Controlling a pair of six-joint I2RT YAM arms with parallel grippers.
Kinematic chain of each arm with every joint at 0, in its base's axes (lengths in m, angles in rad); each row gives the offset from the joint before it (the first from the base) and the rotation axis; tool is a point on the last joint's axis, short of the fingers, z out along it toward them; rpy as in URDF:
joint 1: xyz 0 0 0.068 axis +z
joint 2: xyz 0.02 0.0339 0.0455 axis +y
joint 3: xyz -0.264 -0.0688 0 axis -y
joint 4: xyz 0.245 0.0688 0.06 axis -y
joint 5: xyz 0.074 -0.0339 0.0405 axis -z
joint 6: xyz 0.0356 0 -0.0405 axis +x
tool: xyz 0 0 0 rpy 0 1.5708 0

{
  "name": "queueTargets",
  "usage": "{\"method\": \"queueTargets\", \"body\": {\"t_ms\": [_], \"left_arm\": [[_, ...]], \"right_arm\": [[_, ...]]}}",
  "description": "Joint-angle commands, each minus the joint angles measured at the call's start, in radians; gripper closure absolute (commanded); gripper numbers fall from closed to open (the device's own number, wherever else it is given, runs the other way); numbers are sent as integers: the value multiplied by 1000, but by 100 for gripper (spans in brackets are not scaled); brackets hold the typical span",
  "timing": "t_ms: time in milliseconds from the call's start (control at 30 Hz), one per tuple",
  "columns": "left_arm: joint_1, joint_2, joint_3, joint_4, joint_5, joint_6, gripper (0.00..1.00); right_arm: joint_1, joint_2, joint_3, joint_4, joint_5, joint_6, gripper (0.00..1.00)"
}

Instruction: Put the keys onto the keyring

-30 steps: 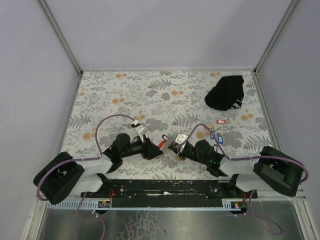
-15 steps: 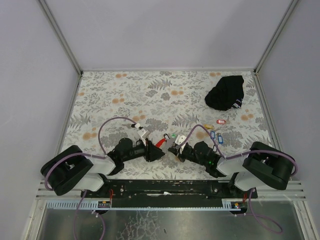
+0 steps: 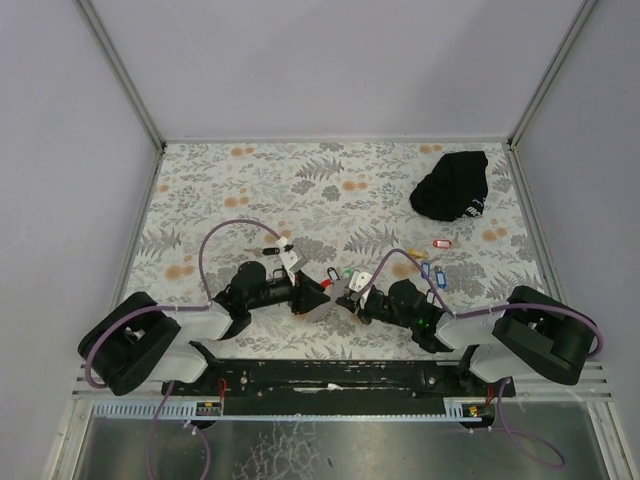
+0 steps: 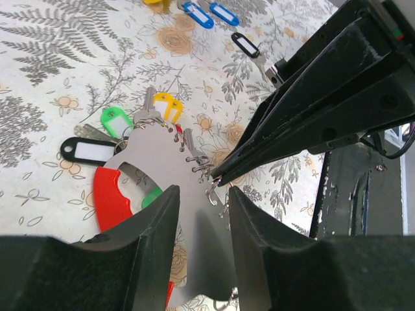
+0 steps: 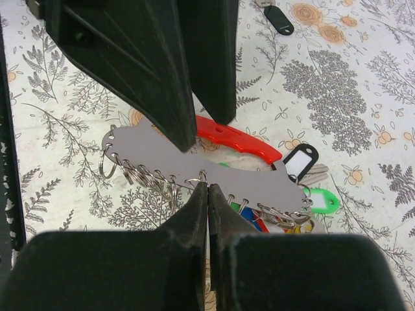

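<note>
The keyring is a flat grey strap (image 4: 162, 155) with a red end (image 4: 110, 194) and several small metal rings along its edge. Green (image 4: 117, 121), yellow (image 4: 166, 105) and black (image 4: 87, 150) tagged keys hang on it. My left gripper (image 4: 201, 207) is part open, with the strap between its fingers; it shows from above in the top view (image 3: 310, 297). My right gripper (image 5: 207, 188) is shut, its tips pinching one small ring (image 5: 205, 175) at the strap's edge (image 5: 259, 181). Loose keys with blue tags (image 3: 430, 271) and a red tag (image 3: 442, 243) lie to the right.
A black cloth bundle (image 3: 455, 185) lies at the back right. A loose black-tagged key (image 5: 279, 19) and two blue-tagged keys (image 4: 198, 14) lie on the flowered table cover (image 3: 250, 190). Grey walls close in the table on three sides.
My left gripper has moved a little toward the back with the keyring, and the two grippers now meet over the strap. The loose keys have not moved.
</note>
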Motion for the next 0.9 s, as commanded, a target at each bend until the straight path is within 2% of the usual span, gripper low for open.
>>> {"method": "queueTargets", "body": {"t_ms": [0, 133, 533, 867], "left_arm": [[5, 83, 55, 31, 116, 63, 66], [5, 134, 74, 46, 161, 64, 76], [0, 209, 134, 4, 243, 89, 78], [1, 201, 161, -85, 243, 144, 94]], "right_arm": [[-13, -30, 42, 24, -52, -16, 100], [-25, -44, 40, 11, -70, -17, 100], [-45, -53, 46, -15, -119, -18, 100], [-50, -78, 52, -40, -140, -15, 100]]}}
